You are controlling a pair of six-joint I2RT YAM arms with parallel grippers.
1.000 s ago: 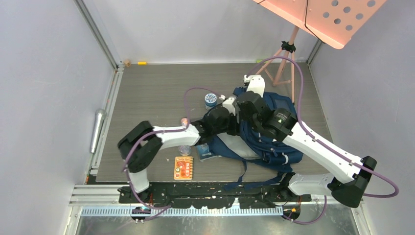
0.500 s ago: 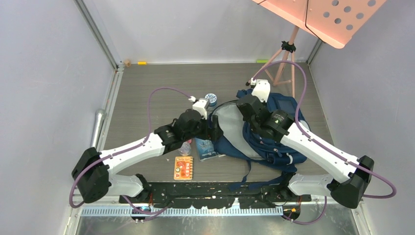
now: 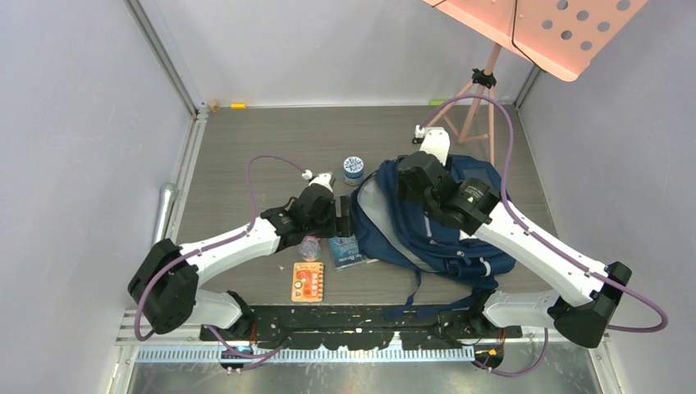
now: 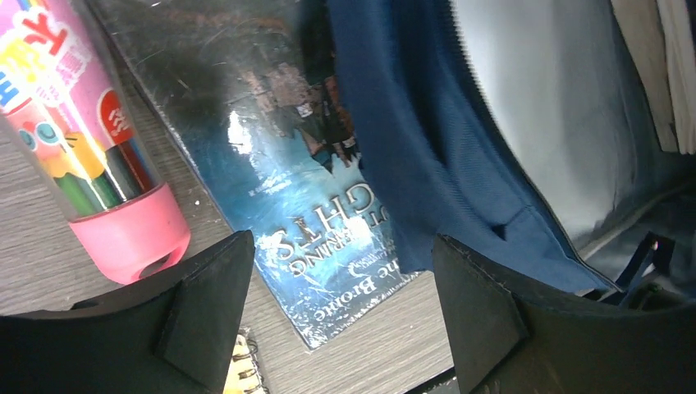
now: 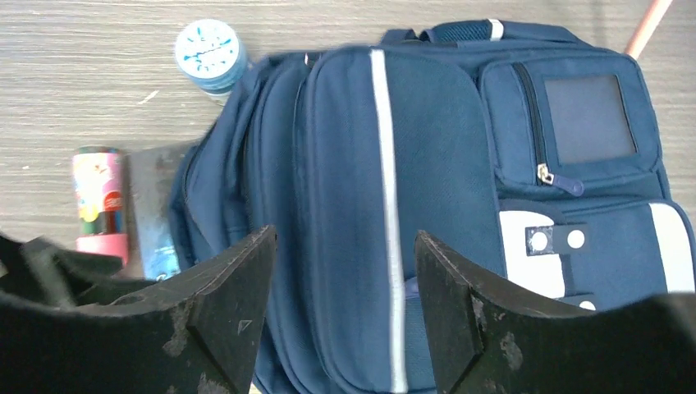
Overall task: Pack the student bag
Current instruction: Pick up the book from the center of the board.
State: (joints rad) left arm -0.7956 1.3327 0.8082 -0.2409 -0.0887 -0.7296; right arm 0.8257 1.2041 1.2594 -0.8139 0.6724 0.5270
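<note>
The student bag (image 3: 460,226) is a navy backpack lying at centre right, its mouth facing left with grey lining (image 4: 533,98) showing. My right gripper (image 3: 408,182) hangs open just above the bag's front panel (image 5: 394,189), nothing between its fingers (image 5: 238,304). My left gripper (image 3: 345,223) stands open low over a blue paperback (image 4: 312,205), which lies half under the bag's edge (image 4: 410,148). Left of the book lies a pink-capped crayon tube (image 4: 90,139); a spiral notebook's corner (image 4: 244,371) shows below.
An orange notebook (image 3: 308,281) lies near the front edge. A blue-lidded jar (image 3: 354,167) stands behind the bag's mouth. A pink music stand's tripod (image 3: 472,107) is at the back right. Grey walls enclose the table.
My left arm has drawn back out of the bag's mouth, leftward over the book. My right gripper has opened and let go of the bag, whose top has sagged.
</note>
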